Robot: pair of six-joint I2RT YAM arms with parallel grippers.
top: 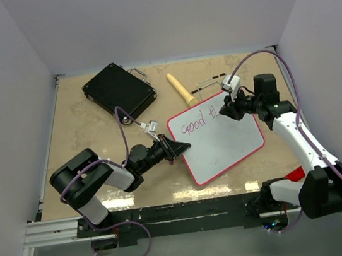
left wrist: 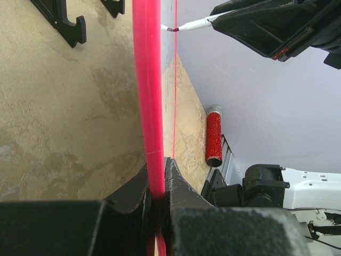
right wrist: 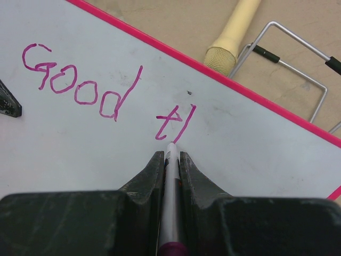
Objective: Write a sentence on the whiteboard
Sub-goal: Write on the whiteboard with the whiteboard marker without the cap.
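- Whiteboard (top: 225, 149) is held up off the table, tilted, its long axis slanted, words (right wrist: 80, 88) climbing toward the far right.
- Left gripper (top: 184, 146) pinches its left rim.
- Right gripper (top: 225, 109) clamps a marker (right wrist: 171, 160), tip on the board.

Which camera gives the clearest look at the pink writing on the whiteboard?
The right wrist view: the writing fills the frame, reading "Good" and a started word. The top view shows it small. The left wrist view sees the whiteboard edge-on, so no writing.
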